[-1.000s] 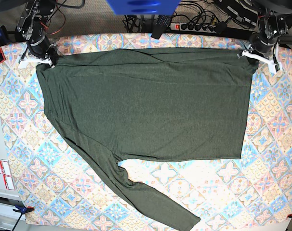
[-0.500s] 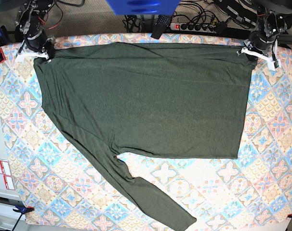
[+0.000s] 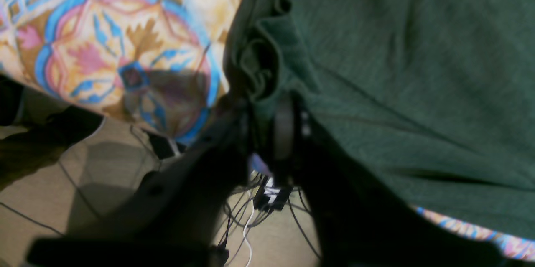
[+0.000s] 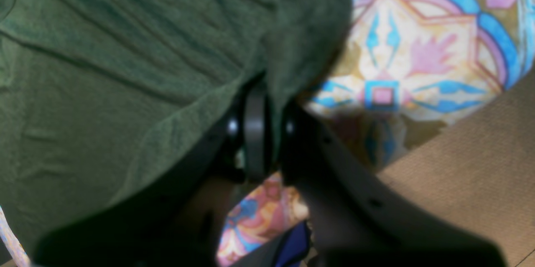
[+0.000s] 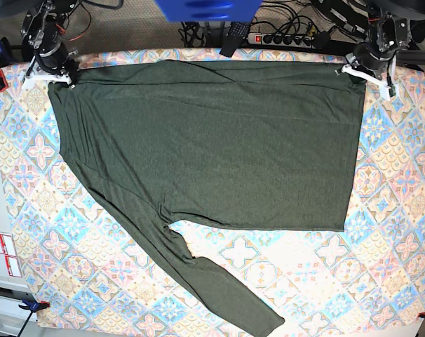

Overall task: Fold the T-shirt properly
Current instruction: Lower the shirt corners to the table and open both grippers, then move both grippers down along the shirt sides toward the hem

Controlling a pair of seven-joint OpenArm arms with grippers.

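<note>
Now we pinch the dark olive-green knit T-shirt (image 5: 212, 140) at ten and two o'clock, left gripper (image 5: 367, 65) and right gripper (image 5: 50, 68) both clamping cloth, spreading it flat for folding.

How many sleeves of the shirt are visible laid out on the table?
1. One long sleeve of the T-shirt trails diagonally toward the near table edge. A second sleeve isn't visible; it may be folded under the body.

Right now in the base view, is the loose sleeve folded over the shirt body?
No, the sleeve lies stretched diagonally on the patterned tablecloth, clear of the T-shirt body.
</note>
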